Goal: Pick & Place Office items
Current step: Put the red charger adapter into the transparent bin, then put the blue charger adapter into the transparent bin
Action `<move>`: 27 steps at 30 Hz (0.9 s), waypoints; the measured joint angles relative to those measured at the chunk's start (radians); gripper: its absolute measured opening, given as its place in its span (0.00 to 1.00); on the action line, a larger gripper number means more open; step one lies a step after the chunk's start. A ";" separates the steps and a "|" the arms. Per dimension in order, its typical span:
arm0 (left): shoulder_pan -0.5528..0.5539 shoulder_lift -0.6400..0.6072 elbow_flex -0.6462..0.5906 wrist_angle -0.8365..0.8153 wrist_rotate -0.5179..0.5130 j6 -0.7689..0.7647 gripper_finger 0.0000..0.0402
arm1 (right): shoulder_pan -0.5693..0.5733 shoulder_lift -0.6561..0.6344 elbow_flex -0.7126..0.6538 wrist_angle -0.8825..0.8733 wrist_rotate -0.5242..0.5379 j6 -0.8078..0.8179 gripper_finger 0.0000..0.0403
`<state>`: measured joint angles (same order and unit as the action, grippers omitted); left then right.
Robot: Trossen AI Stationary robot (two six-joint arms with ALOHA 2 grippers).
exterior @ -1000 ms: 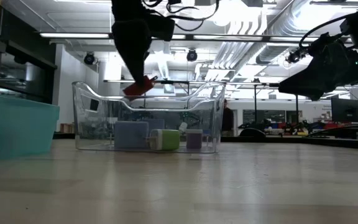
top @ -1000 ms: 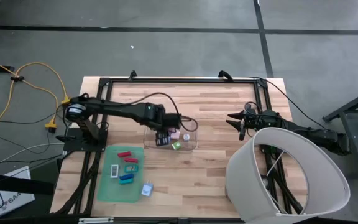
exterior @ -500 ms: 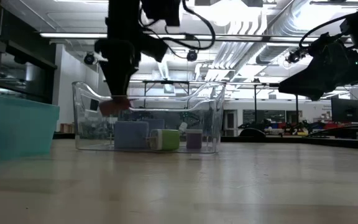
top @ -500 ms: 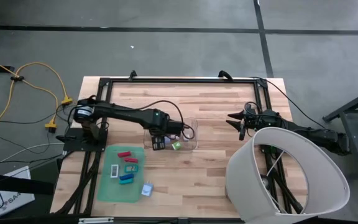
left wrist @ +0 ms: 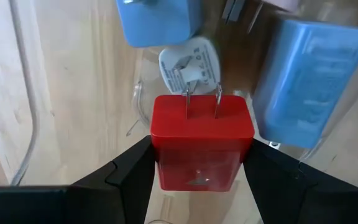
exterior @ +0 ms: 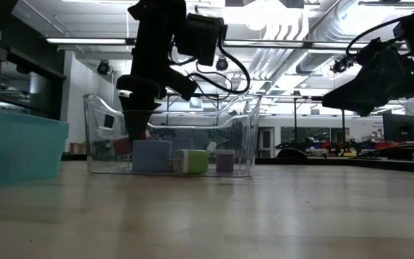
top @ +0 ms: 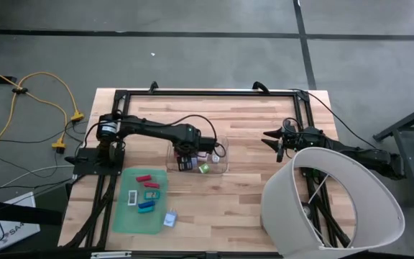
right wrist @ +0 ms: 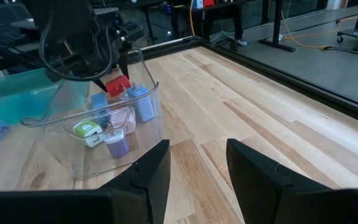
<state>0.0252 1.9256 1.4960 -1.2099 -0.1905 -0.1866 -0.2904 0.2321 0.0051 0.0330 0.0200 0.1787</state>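
Two arms in frame, we log the left one as active. Left gripper (left wrist: 201,163) is down inside the clear bin (top: 223,164) at centre of the high view, fingers (left wrist: 129,168) closed on a red plug adapter (left wrist: 202,149), its two prongs pointing away from the wrist camera. In the low view the red plug adapter sits low in the bin's left end, close to the bin floor; we cannot tell if it touches. Already in the bin: a blue charger block (left wrist: 306,81), a second blue piece (left wrist: 157,22), a white round plug (left wrist: 190,61), a green-and-white piece (exterior: 190,161) and a lilac cube (exterior: 223,160).

Green bin (top: 124,216) lies lower left of the high view, just below the clear bin, with a red flat piece (top: 144,178), a teal piece (top: 153,185), a white-framed piece (top: 131,196) and a blue bar (top: 146,205) in it, and a light blue plug (top: 169,219) on the table just outside its lower right edge.

Right gripper (top: 274,139) hangs at right of centre in the high view, well apart from the bin, jaws partly open, nothing between them. White lampshade (top: 333,205) fills the lower right.
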 joint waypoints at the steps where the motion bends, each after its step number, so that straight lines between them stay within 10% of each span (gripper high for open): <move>1: 0.002 0.000 0.000 0.000 0.000 -0.003 0.53 | 0.000 0.000 0.000 0.000 0.000 0.000 0.36; 27: 0.012 -0.025 0.005 -0.025 -0.036 0.033 0.66 | 0.000 0.000 0.000 0.000 0.000 0.000 0.36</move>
<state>0.0375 1.9009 1.5012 -1.2345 -0.2270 -0.1534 -0.2905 0.2321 0.0051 0.0330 0.0200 0.1787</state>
